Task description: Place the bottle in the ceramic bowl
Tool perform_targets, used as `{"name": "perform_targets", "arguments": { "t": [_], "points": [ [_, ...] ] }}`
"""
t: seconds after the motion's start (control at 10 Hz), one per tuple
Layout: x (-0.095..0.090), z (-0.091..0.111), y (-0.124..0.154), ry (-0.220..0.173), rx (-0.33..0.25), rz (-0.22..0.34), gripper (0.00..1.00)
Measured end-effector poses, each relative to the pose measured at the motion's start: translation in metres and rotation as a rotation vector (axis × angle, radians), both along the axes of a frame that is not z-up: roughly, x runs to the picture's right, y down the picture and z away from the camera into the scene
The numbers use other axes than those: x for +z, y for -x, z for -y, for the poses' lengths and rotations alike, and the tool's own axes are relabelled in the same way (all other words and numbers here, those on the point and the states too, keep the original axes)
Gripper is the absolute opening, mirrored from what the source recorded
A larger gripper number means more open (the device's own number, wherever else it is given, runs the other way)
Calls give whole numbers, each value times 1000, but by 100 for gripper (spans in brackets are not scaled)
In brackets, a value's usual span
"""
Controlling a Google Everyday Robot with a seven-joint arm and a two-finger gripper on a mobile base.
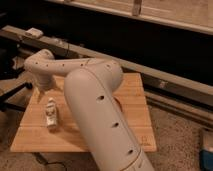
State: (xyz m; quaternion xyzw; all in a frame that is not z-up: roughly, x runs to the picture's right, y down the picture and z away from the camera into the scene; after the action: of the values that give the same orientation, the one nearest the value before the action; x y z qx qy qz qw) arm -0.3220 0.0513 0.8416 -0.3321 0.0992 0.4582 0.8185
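We hold our gripper (42,94) over the left side of the wooden board (135,95), jaws spread wide and empty. The bottle (51,114) lies on the board just beside it.

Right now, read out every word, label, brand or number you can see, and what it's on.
No text can be read.
Bottle, lying on the wooden table: faint label, too blurred to read.
Table's near right corner: small dark mark, unreadable.
Hand, open, just beyond the bottle's far end: no writing visible.
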Motion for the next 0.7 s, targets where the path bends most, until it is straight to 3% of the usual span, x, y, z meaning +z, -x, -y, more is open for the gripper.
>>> {"name": "perform_targets", "arguments": {
  "t": [0.3,0.7],
  "points": [
    [5,-24,-13,30,11,-25,80],
    [-1,-52,-2,66,18,10,80]
  ]
}}
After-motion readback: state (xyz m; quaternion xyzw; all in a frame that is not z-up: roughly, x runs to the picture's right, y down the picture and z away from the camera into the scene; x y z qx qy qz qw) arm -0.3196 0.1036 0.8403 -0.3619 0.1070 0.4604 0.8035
